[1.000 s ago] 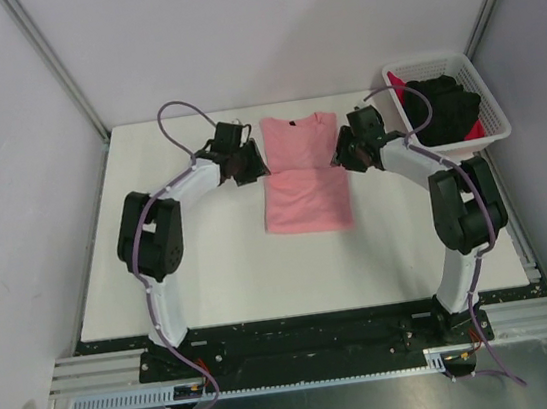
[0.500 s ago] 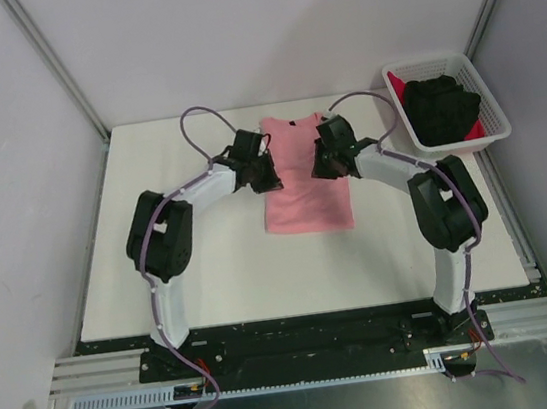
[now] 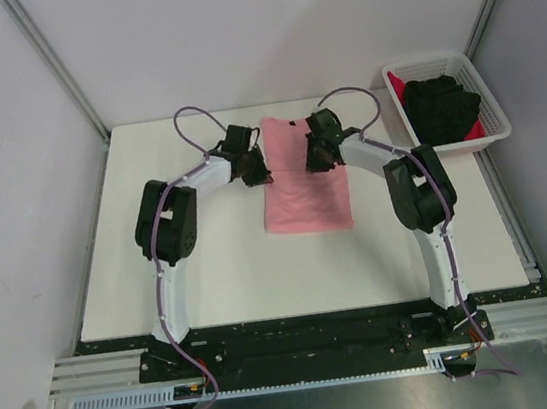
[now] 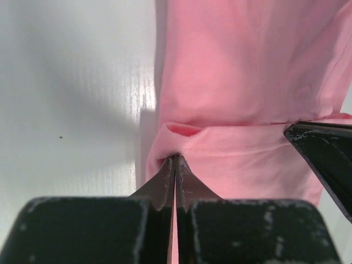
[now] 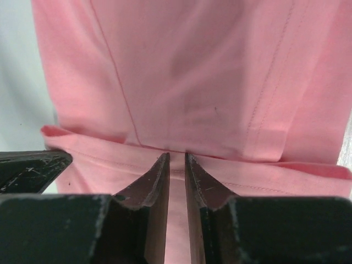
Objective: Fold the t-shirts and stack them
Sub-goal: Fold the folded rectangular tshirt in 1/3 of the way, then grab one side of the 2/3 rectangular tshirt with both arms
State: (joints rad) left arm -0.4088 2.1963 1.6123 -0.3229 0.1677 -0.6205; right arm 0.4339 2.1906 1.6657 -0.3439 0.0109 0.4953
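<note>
Salmon-pink soft cloth t-shirt (image 3: 305, 198) lies on the white table (image 3: 211, 263), at the centre and towards the far edge, with its dark neck label at the far end. The left gripper (image 4: 176, 158) has its fingers pressed fully together on a raised fold at the shirt's left edge. The right gripper (image 5: 176, 157) stands over the middle of the shirt's width, its fingers nearly together with pink cloth showing in the narrow gap. At the far right, a white plastic lattice basket (image 3: 426, 60) holds a crumpled black t-shirt (image 3: 440, 107) lying on a bright red t-shirt (image 3: 395, 80).
</note>
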